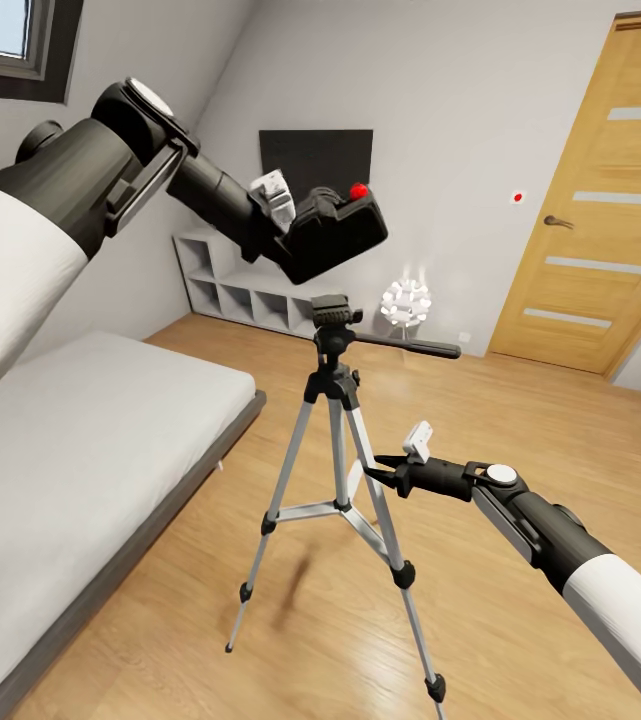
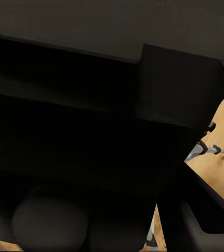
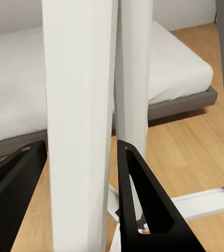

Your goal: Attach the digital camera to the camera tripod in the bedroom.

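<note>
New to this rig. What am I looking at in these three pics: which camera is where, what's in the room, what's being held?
It is a simulated two-armed robot. The wide picture comes from its head, looking down over both arms. The left gripper is shut on the digital camera, a black body with a red dot, held just above the black head of the camera tripod. The right gripper reaches a silver tripod leg; its own wrist view shows the leg between the black fingers. The left wrist view is mostly the camera's dark body. Around: a grey bed, wood floor, wooden door.
</note>
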